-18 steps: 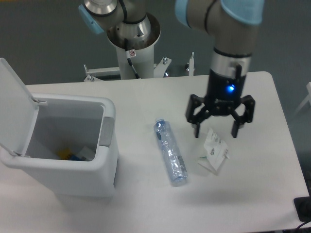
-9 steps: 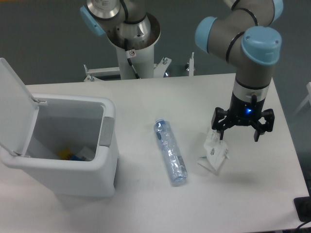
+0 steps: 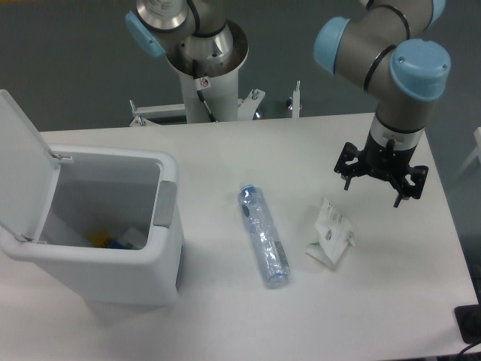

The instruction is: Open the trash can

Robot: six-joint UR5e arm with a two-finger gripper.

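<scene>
The white trash can (image 3: 113, 278) stands at the table's left. Its flat lid (image 3: 22, 162) is swung up and back on the left side, so the inside shows, with a few small items at the bottom. A grey latch tab (image 3: 165, 204) sits on its right rim. My gripper (image 3: 373, 193) hangs over the right side of the table, far from the can. Its fingers are spread apart and hold nothing.
A clear plastic bottle (image 3: 264, 235) lies on the table between the can and the gripper. A crumpled white wrapper (image 3: 331, 233) lies just below and left of the gripper. The arm's base column (image 3: 205, 68) stands at the table's back edge.
The gripper has moved right and away from the wrapper, and come down. The can, bottle and wrapper have not moved.
</scene>
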